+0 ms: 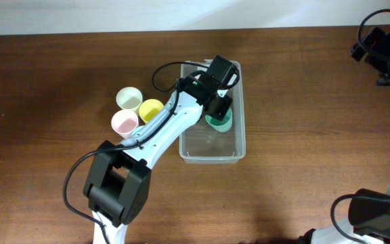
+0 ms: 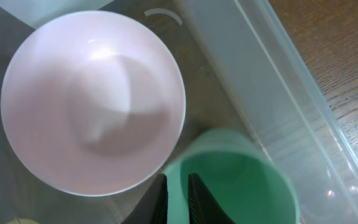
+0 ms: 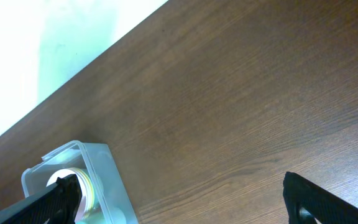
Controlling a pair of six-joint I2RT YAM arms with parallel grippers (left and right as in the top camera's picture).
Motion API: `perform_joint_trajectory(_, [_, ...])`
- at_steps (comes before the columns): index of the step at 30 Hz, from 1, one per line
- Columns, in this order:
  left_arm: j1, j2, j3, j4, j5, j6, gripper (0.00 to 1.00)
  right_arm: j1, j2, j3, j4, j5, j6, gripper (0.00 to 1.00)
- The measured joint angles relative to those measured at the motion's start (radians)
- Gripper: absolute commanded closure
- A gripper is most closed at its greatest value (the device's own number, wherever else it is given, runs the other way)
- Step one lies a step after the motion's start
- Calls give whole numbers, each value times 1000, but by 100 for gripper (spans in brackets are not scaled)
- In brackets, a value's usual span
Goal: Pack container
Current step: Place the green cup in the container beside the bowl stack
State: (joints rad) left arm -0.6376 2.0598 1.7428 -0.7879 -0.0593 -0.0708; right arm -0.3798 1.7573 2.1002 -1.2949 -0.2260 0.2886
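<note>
The clear plastic container point(image 1: 212, 150) stands mid-table. It also shows in the left wrist view point(image 2: 278, 81) and far off in the right wrist view point(image 3: 104, 180). My left gripper point(image 1: 217, 108) is inside it, just opening to let go of the rim of a green cup point(image 1: 219, 123), one finger inside and one outside the cup wall point(image 2: 178, 199). The green cup point(image 2: 241, 186) sits next to a pink bowl point(image 2: 92, 99) in the container. My right gripper point(image 3: 179, 199) is open and empty, held high at the far right point(image 1: 384, 51).
Three small cups stand on the table left of the container: cream point(image 1: 129, 98), yellow point(image 1: 150, 109) and pink point(image 1: 124, 123). The left arm point(image 1: 161, 135) reaches over them.
</note>
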Motion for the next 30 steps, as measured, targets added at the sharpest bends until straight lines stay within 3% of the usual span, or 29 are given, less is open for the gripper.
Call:
perform_joint_trajectory(10, [0,0,6,-11,3,0,82,0,0,0,0,0,0,1])
perform_joint_trajectory(24, [0,0,97,-405,44,-55,82,0,0,0,0,0,0,1])
perform_joint_trajectory(30, [-10,0,97,-351,89,-65,79,0,0,0,0,0,0,1])
